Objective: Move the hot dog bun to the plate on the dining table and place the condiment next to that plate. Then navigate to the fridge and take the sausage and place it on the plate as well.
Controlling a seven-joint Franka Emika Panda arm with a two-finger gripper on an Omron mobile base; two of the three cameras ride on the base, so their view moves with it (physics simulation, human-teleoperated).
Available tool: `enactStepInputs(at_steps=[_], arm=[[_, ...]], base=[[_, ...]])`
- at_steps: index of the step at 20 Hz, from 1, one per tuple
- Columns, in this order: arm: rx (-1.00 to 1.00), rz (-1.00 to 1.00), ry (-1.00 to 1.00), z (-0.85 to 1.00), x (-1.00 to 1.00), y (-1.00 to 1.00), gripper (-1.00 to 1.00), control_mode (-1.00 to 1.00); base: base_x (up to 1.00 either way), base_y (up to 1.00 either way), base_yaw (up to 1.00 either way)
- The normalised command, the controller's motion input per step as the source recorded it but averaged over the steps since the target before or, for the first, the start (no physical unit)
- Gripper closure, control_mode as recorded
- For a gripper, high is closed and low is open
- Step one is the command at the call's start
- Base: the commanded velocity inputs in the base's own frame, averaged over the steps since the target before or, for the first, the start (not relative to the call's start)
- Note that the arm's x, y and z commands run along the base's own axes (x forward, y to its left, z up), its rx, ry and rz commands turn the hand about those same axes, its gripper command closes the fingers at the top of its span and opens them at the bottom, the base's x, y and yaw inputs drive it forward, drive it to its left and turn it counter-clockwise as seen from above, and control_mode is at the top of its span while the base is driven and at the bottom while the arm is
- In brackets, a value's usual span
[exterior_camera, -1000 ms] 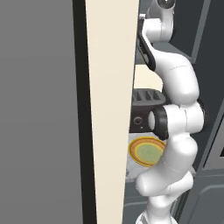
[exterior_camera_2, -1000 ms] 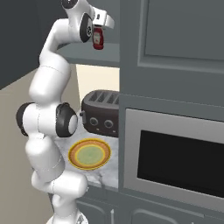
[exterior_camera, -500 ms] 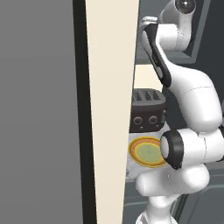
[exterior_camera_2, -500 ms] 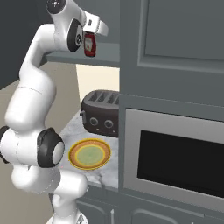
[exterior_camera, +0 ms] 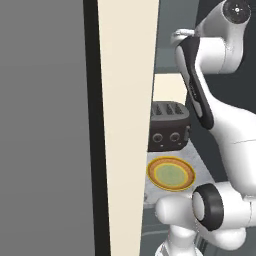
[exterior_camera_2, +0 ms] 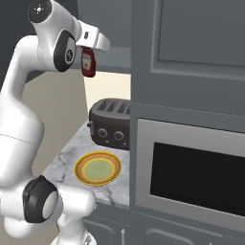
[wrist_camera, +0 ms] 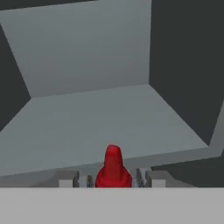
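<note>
Red condiment (exterior_camera_2: 87, 62) hangs clamped in the gripper (exterior_camera_2: 89, 57) high above the counter, its long axis running straight along the fingers, cap foremost.

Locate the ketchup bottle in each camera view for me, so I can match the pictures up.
Left base view: I can't find it.
Right base view: condiment upper left, hanging from the gripper, above the toaster.
Hand view: bottom centre, its red cap between the fingertips.
Shared landmark: the toaster behind the yellow-rimmed dish.
</note>
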Motion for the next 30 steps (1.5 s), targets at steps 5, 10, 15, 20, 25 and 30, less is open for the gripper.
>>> enactStepInputs(at_steps=[5, 10, 15, 20, 25, 30], arm=[[0.00, 0.00, 0.27, -0.25, -0.99, 0.06, 1.00, -1.00], [0.00, 0.00, 0.26, -0.61, -0.71, 0.18, 1.00, -1.00], [0.00, 0.01, 0.23, -0.86, -0.14, 0.07, 1.00, -1.00], [-0.01, 0.02, 0.18, -0.78, -0.03, 0.11, 1.00, -1.00], [0.00, 0.00, 0.00, 0.00, 0.00, 0.00, 1.00, 1.00], [0.00, 0.00, 0.00, 0.00, 0.00, 0.00, 1.00, 1.00]], base=[[0.00, 0.00, 0.00], [0.00, 0.00, 0.00], [0.00, 0.00, 0.00], [0.00, 0.00, 0.00], [-0.81, -0.46, 0.00], [-1.00, -0.90, 0.00]])
